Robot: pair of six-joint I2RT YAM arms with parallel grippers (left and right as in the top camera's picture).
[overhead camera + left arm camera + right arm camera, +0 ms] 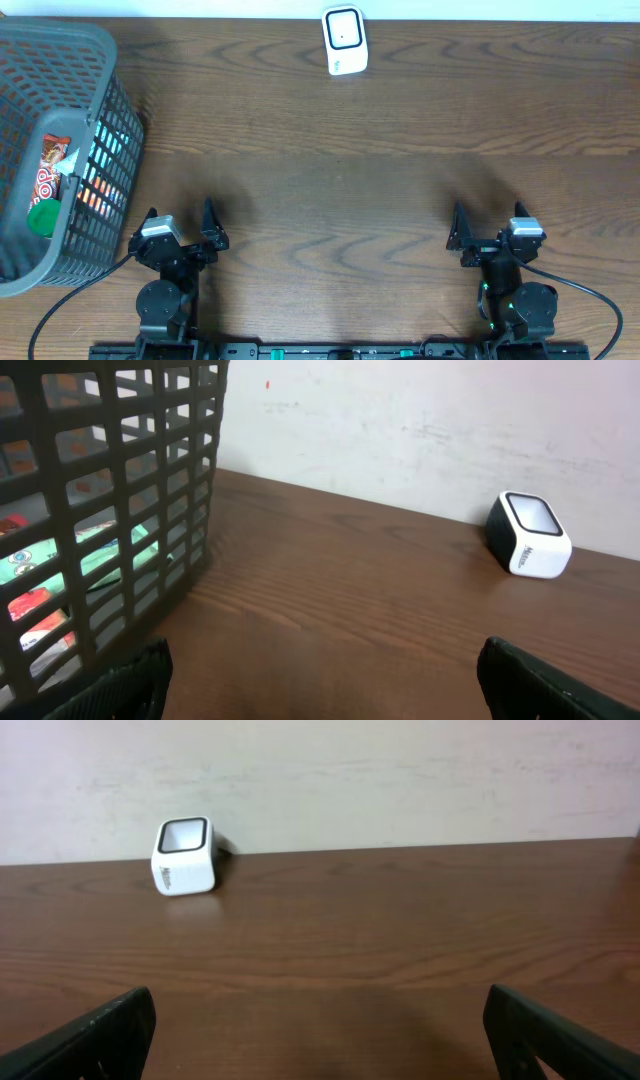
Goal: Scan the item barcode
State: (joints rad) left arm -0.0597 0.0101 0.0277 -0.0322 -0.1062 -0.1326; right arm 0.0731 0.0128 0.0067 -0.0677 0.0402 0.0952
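Overhead, the left gripper [180, 215] and right gripper [488, 215] sit spread wide, holding nothing, by the worktop's [330, 180] near edge. The scanner [343, 40] stands mid far edge. Snack packets [50, 175] lie in the basket [118, 110] at the left edge. The left wrist view shows them through the mesh; the right wrist view shows just the scanner.

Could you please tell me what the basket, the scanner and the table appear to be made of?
Basket: probably plastic, grey and matte; it is a moulded open grid of thick bars.
Scanner: smooth white plastic shell, it seems, with a pale glossy window on its face.
Table: brown wood or wood-look laminate; grain lines run along it, with a low sheen.
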